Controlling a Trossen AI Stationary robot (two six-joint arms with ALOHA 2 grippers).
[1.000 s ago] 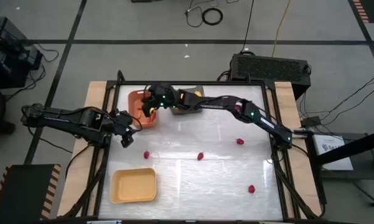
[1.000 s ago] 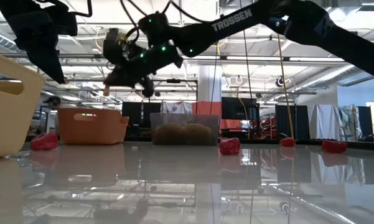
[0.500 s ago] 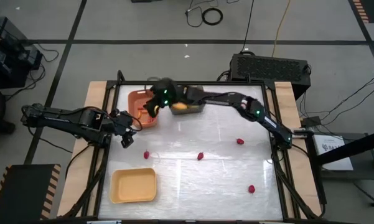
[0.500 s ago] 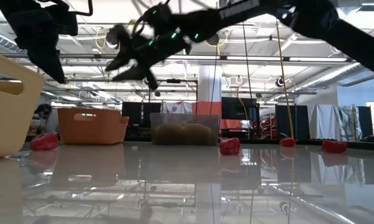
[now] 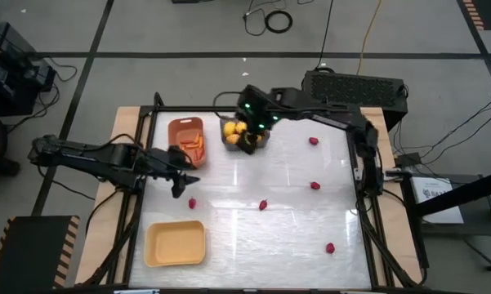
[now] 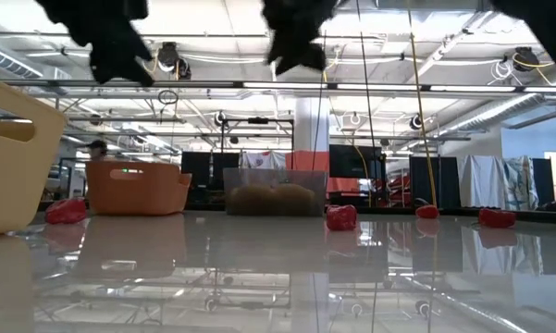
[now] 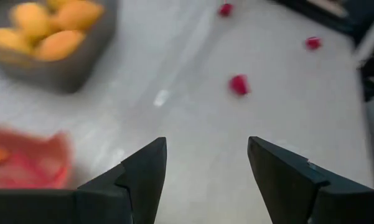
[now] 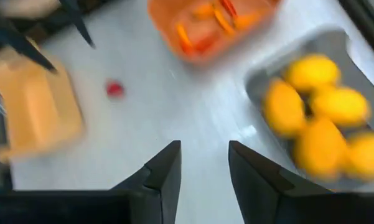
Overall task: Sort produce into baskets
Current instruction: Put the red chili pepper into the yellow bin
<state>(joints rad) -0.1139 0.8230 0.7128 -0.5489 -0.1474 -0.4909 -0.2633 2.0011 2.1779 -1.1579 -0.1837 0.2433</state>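
The dark grey basket (image 5: pixel 247 137) holds several yellow-orange lemon-like fruits (image 8: pixel 311 118) at the table's far middle. The orange-brown basket (image 5: pixel 187 140) to its left holds thin orange carrot sticks (image 8: pixel 202 25). The pale yellow basket (image 5: pixel 176 243) stands at the near left. Several small dark red pieces lie on the table, one (image 5: pixel 192 202) near my left gripper. My left gripper (image 5: pixel 182 181) is open and empty above the table, near the orange-brown basket's near side. My right gripper (image 5: pixel 249 129) is open and empty above the grey basket.
More red pieces lie at mid-table (image 5: pixel 263 204), at the right (image 5: pixel 314 185), at the far right (image 5: pixel 313 140) and at the near right (image 5: pixel 330 247). The right arm folds back along the far edge. Red pieces and the pale yellow basket lie between the other baskets and the near edge.
My right gripper has swung from over the orange-brown basket toward the table's right, to above the grey basket, its arm folding back toward the far edge. My left gripper has gone a little toward the table's right.
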